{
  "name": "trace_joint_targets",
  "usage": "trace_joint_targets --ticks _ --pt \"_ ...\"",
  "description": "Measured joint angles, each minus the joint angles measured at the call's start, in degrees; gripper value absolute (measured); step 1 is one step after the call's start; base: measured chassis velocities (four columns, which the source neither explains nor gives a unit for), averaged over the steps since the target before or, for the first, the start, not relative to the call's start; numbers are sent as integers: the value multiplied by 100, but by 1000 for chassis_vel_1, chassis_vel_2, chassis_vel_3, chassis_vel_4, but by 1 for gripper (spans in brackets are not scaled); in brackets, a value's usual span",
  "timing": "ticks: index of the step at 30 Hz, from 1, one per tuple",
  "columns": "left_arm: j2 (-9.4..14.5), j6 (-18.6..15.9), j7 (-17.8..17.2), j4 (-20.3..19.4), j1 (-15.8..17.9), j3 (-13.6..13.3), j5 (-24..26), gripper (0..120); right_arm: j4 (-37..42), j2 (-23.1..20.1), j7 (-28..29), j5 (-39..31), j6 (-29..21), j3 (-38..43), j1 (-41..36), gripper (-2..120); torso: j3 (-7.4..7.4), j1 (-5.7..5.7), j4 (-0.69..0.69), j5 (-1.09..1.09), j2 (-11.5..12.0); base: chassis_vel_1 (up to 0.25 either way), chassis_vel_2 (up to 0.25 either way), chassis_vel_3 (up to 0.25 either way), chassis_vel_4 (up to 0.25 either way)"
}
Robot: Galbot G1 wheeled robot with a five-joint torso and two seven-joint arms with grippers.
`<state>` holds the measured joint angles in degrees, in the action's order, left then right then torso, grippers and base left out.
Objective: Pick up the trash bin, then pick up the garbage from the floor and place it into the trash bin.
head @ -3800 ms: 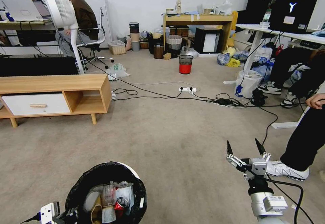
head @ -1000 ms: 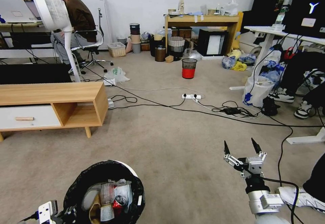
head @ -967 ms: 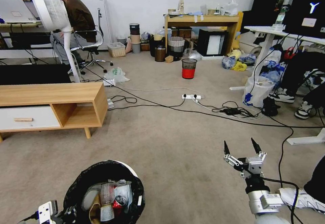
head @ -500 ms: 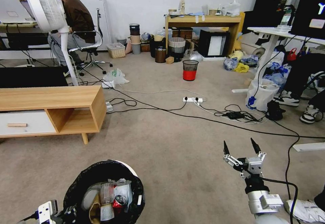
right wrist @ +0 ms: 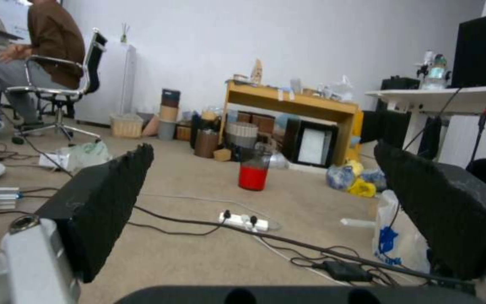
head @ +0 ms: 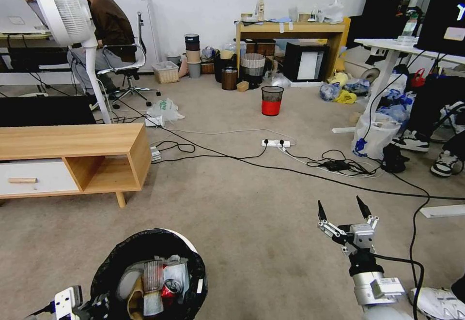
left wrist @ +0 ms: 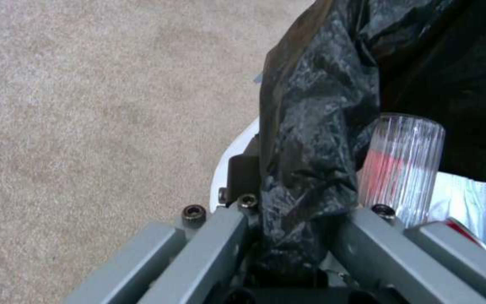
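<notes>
My left gripper (left wrist: 288, 236) is clamped onto the rim of the trash bin (head: 150, 274), its fingers (left wrist: 215, 240) closed over the crinkled black liner and the white edge beneath it, and it holds the bin low at my left side above the beige carpet (head: 242, 223). Inside the bin lies the garbage (head: 157, 286): a ribbed clear plastic cup (left wrist: 403, 162) just beside my fingers, a crushed red can (head: 170, 291), white tissue and a tan cardboard piece, all packed together against the liner. My right gripper (head: 343, 209) hangs out in front on my right, well apart from the bin, its two black fingers (right wrist: 108, 202) spread wide with nothing between them. Past them on the carpet run black cables (head: 300, 170) and a white power strip (head: 276, 143), with a small red-and-black mesh bin (head: 271, 100) farther off and a low wooden cabinet (head: 72, 158) to my left.
</notes>
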<state>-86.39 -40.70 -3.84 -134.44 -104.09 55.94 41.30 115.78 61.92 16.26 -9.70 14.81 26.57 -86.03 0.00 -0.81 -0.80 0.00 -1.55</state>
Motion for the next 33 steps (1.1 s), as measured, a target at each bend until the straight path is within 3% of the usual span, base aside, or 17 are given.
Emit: trace_joint_targets --ticks 33 --pt "-13 0 -90 -95 -17 41 42 1 154 56 -42 9 -98 100 -96 100 0 1 0 0 0 0 0 0 0"
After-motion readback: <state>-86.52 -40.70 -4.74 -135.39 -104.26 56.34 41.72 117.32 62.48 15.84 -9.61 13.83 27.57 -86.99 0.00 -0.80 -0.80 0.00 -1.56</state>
